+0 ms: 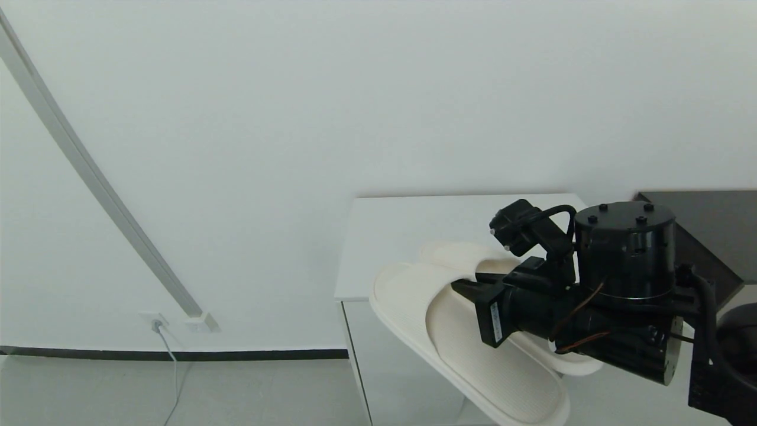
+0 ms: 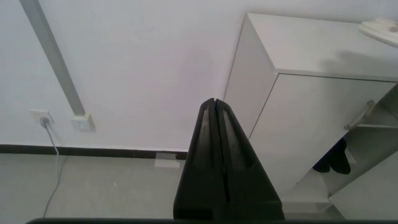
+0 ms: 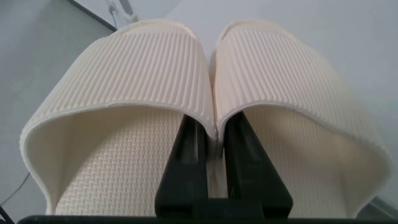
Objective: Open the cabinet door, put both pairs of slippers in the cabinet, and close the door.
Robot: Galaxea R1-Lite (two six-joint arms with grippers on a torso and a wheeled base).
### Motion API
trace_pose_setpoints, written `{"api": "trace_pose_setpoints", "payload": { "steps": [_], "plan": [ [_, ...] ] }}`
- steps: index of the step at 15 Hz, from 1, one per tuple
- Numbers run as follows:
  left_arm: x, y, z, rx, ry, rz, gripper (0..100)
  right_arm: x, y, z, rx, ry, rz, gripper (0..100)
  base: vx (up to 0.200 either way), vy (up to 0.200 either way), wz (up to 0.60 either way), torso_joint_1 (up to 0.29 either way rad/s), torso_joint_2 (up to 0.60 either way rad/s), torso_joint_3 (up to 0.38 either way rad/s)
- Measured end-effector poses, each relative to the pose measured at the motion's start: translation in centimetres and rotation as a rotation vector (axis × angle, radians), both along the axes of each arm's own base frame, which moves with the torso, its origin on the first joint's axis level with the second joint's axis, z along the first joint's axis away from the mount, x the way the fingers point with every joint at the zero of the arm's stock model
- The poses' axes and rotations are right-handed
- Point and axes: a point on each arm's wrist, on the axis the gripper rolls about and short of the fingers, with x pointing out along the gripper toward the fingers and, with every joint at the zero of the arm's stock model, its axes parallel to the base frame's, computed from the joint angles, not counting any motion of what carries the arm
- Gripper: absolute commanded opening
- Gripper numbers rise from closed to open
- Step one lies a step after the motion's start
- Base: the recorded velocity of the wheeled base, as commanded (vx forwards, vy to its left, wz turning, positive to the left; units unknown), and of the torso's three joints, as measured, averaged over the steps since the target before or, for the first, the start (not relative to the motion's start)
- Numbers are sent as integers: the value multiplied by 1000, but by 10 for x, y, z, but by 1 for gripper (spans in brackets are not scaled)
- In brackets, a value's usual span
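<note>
A pair of cream ribbed slippers (image 1: pixel 414 296) hangs tilted over the front edge of the white cabinet (image 1: pixel 402 228), held side by side. My right gripper (image 3: pixel 214 134) is shut on their touching inner walls, with one finger (image 3: pixel 189 149) inside each slipper (image 3: pixel 137 68). My left gripper (image 2: pixel 214 102) is shut on nothing, low and out to the left of the cabinet (image 2: pixel 292 118). From there the cabinet front stands open, with a pale handle (image 2: pixel 368 114) and a dark pair of shoes (image 2: pixel 336 158) inside. A slipper tip (image 2: pixel 380 28) shows above the cabinet top.
A dark table (image 1: pixel 709 219) stands right of the cabinet. A grey conduit (image 1: pixel 89 171) runs down the white wall to a socket with a cable (image 1: pixel 155 322). The floor (image 1: pixel 177 390) left of the cabinet is bare.
</note>
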Motion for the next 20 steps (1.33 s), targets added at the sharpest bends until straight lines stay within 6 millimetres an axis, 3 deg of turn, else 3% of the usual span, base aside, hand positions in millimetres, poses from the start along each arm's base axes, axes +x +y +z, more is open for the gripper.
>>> {"api": "trace_pose_setpoints", "payload": {
  "steps": [4, 16, 20],
  "plan": [
    [0, 0, 0, 0, 0, 0, 0, 1, 1, -3, -10, 5, 0, 0, -200, 0, 0, 4, 1, 6],
    [0, 0, 0, -2, 0, 1, 0, 0, 2, -5, -10, -1, 1, 0, 0, 0, 0, 0, 0, 0],
    [0, 0, 0, -1, 0, 2, 0, 1, 2, -6, -10, 0, 3, 0, 0, -200, 0, 0, 1, 5]
  ]
}}
